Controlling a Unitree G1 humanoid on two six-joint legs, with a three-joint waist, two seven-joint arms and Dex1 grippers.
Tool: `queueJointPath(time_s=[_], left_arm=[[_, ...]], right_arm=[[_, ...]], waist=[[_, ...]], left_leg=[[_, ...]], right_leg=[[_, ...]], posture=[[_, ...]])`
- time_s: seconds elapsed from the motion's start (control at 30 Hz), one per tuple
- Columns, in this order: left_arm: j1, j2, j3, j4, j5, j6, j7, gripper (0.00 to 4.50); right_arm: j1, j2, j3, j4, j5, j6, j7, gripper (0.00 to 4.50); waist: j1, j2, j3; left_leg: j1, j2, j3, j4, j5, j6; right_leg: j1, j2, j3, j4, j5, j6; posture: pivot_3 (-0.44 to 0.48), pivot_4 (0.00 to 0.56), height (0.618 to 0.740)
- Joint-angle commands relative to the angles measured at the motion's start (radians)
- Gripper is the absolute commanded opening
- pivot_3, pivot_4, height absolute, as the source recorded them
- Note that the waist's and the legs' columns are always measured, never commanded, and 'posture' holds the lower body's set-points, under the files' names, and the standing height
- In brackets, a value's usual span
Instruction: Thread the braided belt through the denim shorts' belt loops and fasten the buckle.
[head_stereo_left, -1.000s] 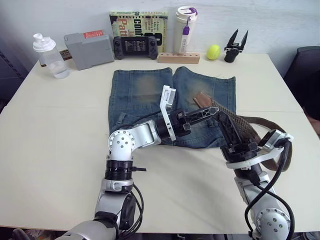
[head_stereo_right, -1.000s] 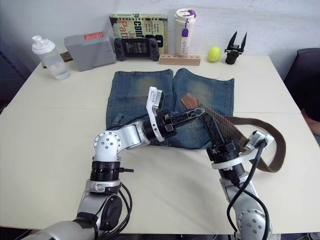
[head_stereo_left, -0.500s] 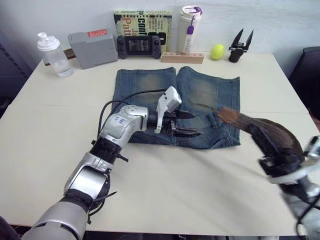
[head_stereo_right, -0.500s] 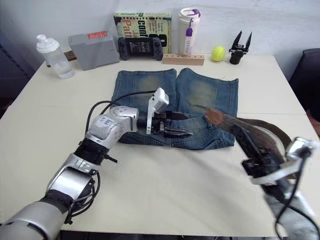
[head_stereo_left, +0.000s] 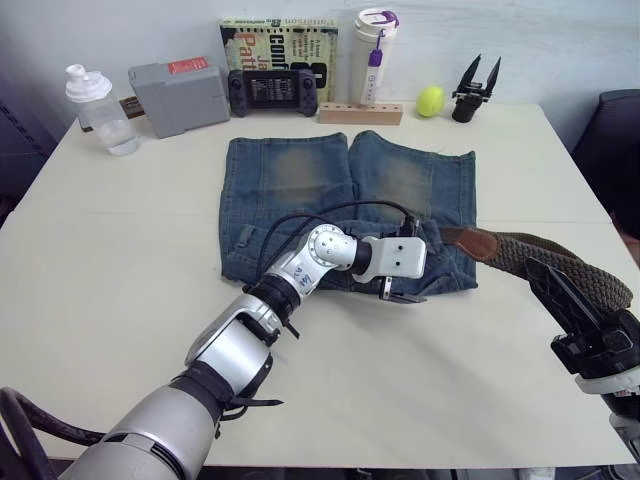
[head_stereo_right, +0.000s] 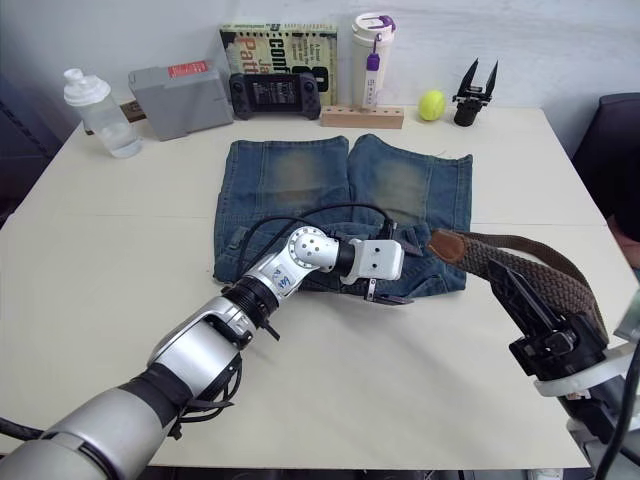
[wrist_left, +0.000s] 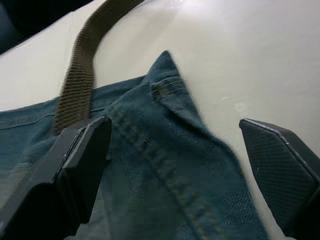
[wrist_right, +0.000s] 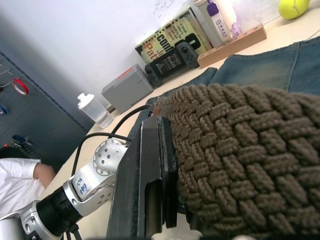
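Meanwhile my left gripper (wrist_left: 175, 165) lay low over the waistband corner of the denim shorts (head_stereo_left: 300, 185), its fingers (wrist_left: 75, 165) spread wide on either side of the cloth, holding nothing. One of the belt loops (wrist_left: 167, 89) sat just beyond them. My right gripper (head_stereo_left: 570, 310) was raised off the table (head_stereo_left: 120, 260), closed on the braided belt (head_stereo_left: 570, 270), whose tan leather end (head_stereo_left: 470, 241) reached to the shorts' edge. The shorts lay flat, legs pointing toward the book (head_stereo_left: 278, 42).
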Motion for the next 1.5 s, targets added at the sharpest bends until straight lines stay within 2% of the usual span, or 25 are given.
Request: queueJointPath(time_s=[0.03,0.13,0.27,0.37,0.4,0.6,0.73,0.8,0.9,1.13,1.2,1.23,1.33,1.5], left_arm=[[-0.024,-0.016,-0.074,0.087,0.195,-0.098,0.21,4.23],[-0.014,-0.023,-0.07,0.126,0.217,-0.126,0.201,3.53],[0.013,-0.022,-0.026,0.123,0.176,-0.136,0.1,1.71],[0.043,-0.019,0.036,0.083,0.093,-0.088,-0.024,0.32],[0.051,-0.017,0.051,0.068,0.076,-0.074,-0.057,0.07],[0.132,0.036,0.096,-0.152,-0.045,0.048,-0.315,0.07],[0.252,0.162,0.06,-0.437,-0.12,0.174,-0.533,0.07],[0.312,0.223,0.051,-0.569,-0.153,0.238,-0.599,0.07],[0.366,0.285,0.045,-0.702,-0.183,0.308,-0.647,0.07],[0.409,0.323,0.03,-0.789,-0.169,0.367,-0.637,0.07],[0.418,0.337,0.037,-0.828,-0.213,0.44,-0.663,0.74],[0.417,0.34,0.047,-0.843,-0.239,0.491,-0.67,0.94],[0.376,0.345,0.125,-0.856,-0.318,0.631,-0.656,2.18],[0.266,0.402,0.272,-0.89,-0.404,0.718,-0.622,4.38]], right_arm=[[-0.006,-0.019,-0.048,-0.055,0.02,-0.047,-0.03,0.0],[-0.013,-0.034,-0.061,-0.044,0.029,-0.052,-0.037,0.0],[-0.03,-0.058,-0.052,-0.018,0.031,-0.05,-0.031,0.0],[-0.06,-0.071,-0.034,0.011,0.026,-0.043,-0.025,0.0],[-0.068,-0.074,-0.03,0.017,0.026,-0.04,-0.023,0.0],[-0.115,-0.096,-0.013,0.06,0.031,-0.018,0.001,0.0],[-0.121,-0.122,-0.014,0.066,0.042,0.014,0.023,0.0],[-0.115,-0.135,-0.012,0.062,0.042,0.03,0.013,0.0],[-0.075,-0.152,-0.003,0.038,0.027,0.064,0.004,0.0],[0.042,-0.183,0.029,-0.024,0.007,0.134,-0.053,0.0],[0.055,-0.203,0.037,-0.025,0.007,0.152,-0.082,0.0],[0.058,-0.21,0.036,-0.025,0.007,0.157,-0.085,0.0],[0.073,-0.247,0.031,-0.017,0.025,0.178,-0.12,0.0],[0.029,-0.28,0.09,0.019,0.049,0.188,-0.208,0.0]], waist=[[0.001,0.0,0.0],[0.001,0.0,0.0],[0.001,0.0,0.0],[-0.002,0.0,0.0],[-0.003,0.0,0.0],[-0.004,0.0,0.0],[-0.006,0.001,-0.001],[-0.009,0.001,-0.001],[-0.009,0.002,-0.001],[0.001,0.002,-0.001],[-0.001,0.003,-0.001],[-0.002,0.003,-0.001],[-0.004,0.003,-0.001],[-0.004,0.003,-0.001]], left_leg=[[0.0,0.0,0.0,0.0,0.0,0.0],[0.0,0.0,0.0,-0.001,0.0,0.0],[0.0,-0.001,0.0,0.0,0.0,0.001],[0.0,0.0,0.0,0.0,0.0,0.001],[0.0,0.0,0.0,0.0,0.0,0.001],[0.0,0.0,0.0,0.0,0.001,0.0],[0.0,0.0,0.0,0.001,0.003,-0.003],[0.001,0.0,0.0,0.001,0.004,-0.004],[0.001,0.0,0.0,0.001,0.004,-0.005],[0.001,-0.001,-0.001,0.003,0.004,-0.004],[0.001,-0.001,-0.001,0.003,0.004,-0.004],[0.001,-0.001,-0.001,0.003,0.004,-0.003],[0.001,-0.001,-0.001,0.003,0.003,-0.003],[0.001,-0.001,-0.001,0.003,0.004,-0.002]], right_leg=[[0.0,0.0,0.0,0.0,0.0,0.001],[0.0,-0.001,0.0,-0.001,0.001,0.001],[0.001,0.0,0.0,-0.002,0.001,0.001],[0.001,0.0,0.0,-0.001,0.001,0.001],[0.001,0.0,0.0,-0.001,0.001,0.001],[0.0,0.001,0.0,0.001,0.0,0.0],[0.0,0.001,0.0,0.002,0.0,0.0],[0.001,0.001,0.0,0.002,0.0,0.0],[0.001,0.001,0.0,0.003,0.0,0.0],[0.003,0.0,0.0,0.003,0.0,0.0],[0.003,0.0,0.0,0.003,0.0,0.0],[0.003,0.0,0.0,0.003,0.0,0.0],[0.002,0.0,0.001,0.003,0.0,0.0],[0.002,0.0,0.001,0.005,0.0,0.0]], posture=[[0.0,0.15,0.709],[0.0,0.15,0.709],[0.0,0.15,0.709],[0.0,0.15,0.709],[0.0,0.15,0.709],[0.0,0.15,0.709],[0.0,0.15,0.709],[0.0,0.15,0.709],[0.0,0.15,0.709],[0.0,0.15,0.709],[0.0,0.15,0.709],[0.0,0.15,0.709],[0.0,0.15,0.709],[0.0,0.15,0.709]])
